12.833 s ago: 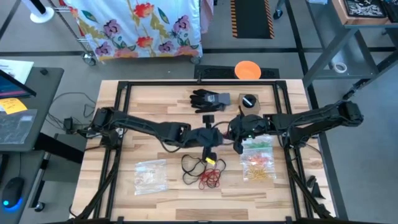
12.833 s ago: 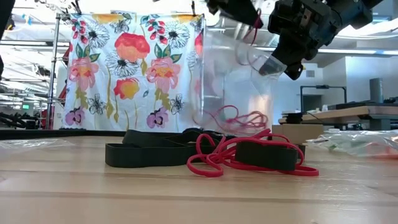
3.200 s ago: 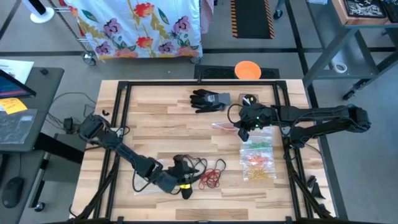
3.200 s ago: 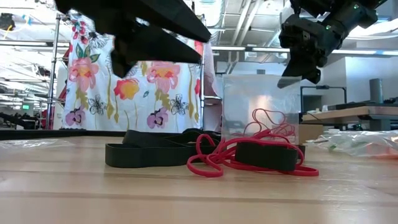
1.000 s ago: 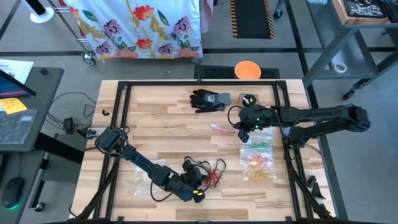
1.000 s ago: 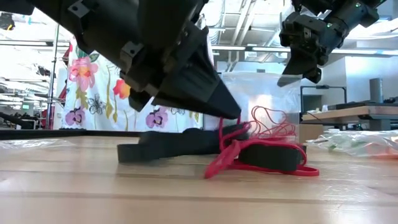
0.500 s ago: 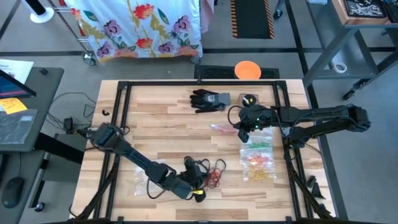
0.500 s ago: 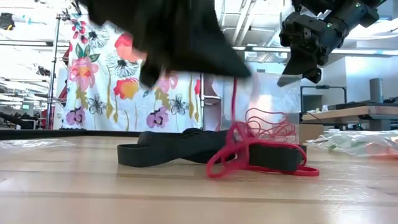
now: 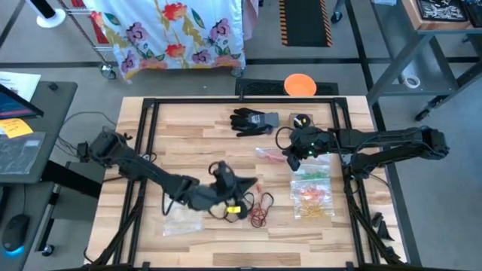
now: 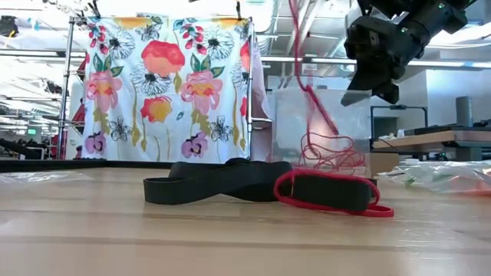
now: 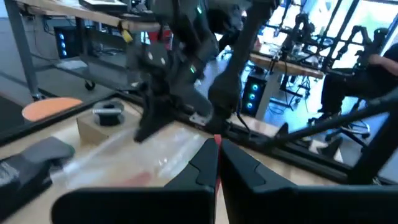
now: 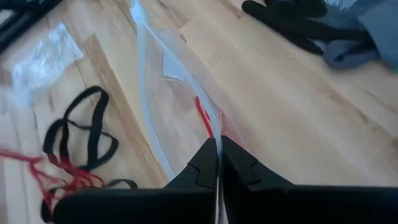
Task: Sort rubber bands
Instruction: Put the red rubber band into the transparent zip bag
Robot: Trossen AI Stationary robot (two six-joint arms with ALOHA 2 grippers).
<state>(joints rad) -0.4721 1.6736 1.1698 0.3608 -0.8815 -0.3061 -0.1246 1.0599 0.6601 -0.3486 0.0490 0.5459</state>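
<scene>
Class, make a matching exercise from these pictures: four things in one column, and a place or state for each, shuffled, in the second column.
1. left gripper
2. right gripper
3. glove
4. black bands

a. lying at the table's far edge
b. holding a clear bag
c. lifting a red band
d. flat on the table, partly under red loops

Pairs: 1-c, 2-b, 3-a, 4-d

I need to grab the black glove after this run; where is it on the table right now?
In the high view the black glove lies near the table's far edge, about mid-width, just left of the right gripper and beyond the rubber bands.
</scene>
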